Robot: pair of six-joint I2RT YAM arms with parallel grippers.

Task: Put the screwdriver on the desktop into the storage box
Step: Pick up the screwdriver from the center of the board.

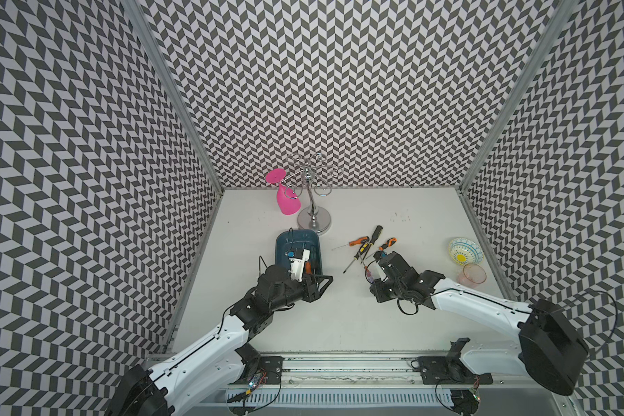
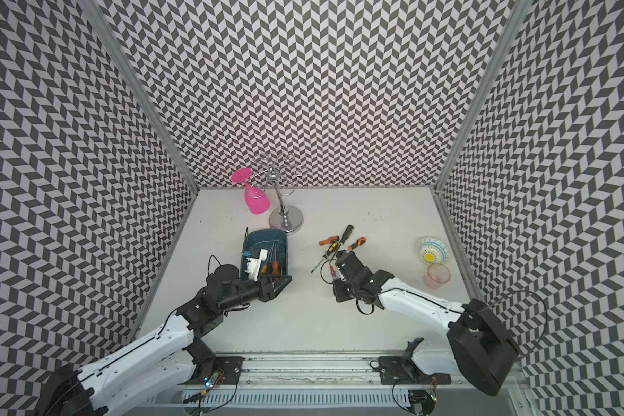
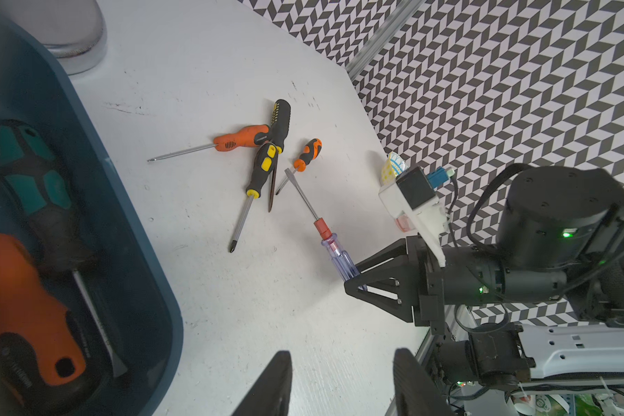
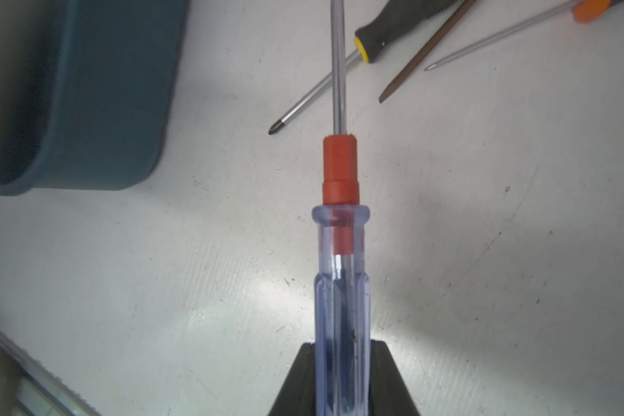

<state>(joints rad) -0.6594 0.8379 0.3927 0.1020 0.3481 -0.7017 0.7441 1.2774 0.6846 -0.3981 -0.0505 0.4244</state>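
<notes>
My right gripper (image 4: 342, 345) is shut on a screwdriver (image 4: 341, 288) with a clear blue handle and a red collar, low over the white desktop (image 1: 339, 317). Its shaft points at several other screwdrivers (image 1: 362, 246) lying in a loose pile. From the left wrist view the held screwdriver (image 3: 334, 248) sticks out of the right gripper (image 3: 353, 279). The teal-blue storage box (image 1: 285, 239) lies to the left and holds an orange-handled screwdriver (image 3: 26, 306) and a teal-and-black one (image 3: 33, 187). My left gripper (image 3: 341, 385) stands open and empty beside the box's near end.
A chrome glass rack (image 1: 314, 216) with a pink glass (image 1: 287, 201) hanging on it stands just behind the box. A patterned bowl (image 1: 465, 251) and a clear pink cup (image 1: 472, 275) sit at the right edge. Patterned walls close in three sides.
</notes>
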